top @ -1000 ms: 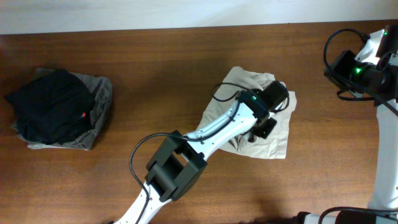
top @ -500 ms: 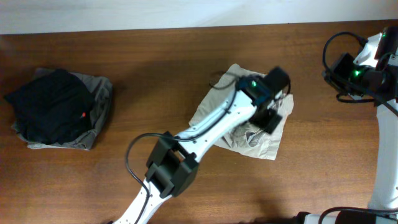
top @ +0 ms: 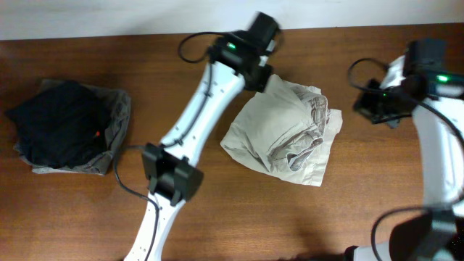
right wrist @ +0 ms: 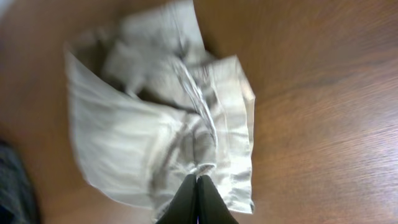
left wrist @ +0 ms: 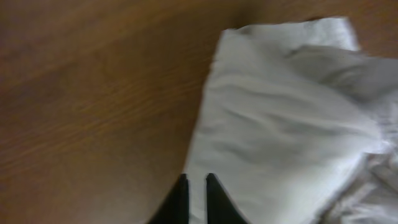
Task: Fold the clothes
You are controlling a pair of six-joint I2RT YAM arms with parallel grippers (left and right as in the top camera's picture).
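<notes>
With left fingers (left wrist: 180, 203) slightly apart and right fingers (right wrist: 188, 200) pressed together, the wrinkled beige cotton shorts (top: 275, 127) are to be flattened before folding.

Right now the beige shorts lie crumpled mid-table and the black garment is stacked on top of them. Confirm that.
Not right. The black garment is not on the beige shorts. It lies on the grey-olive cloth at the left end of the table, well apart from them, as the overhead view shows. The shorts do lie crumpled mid-table.
</notes>
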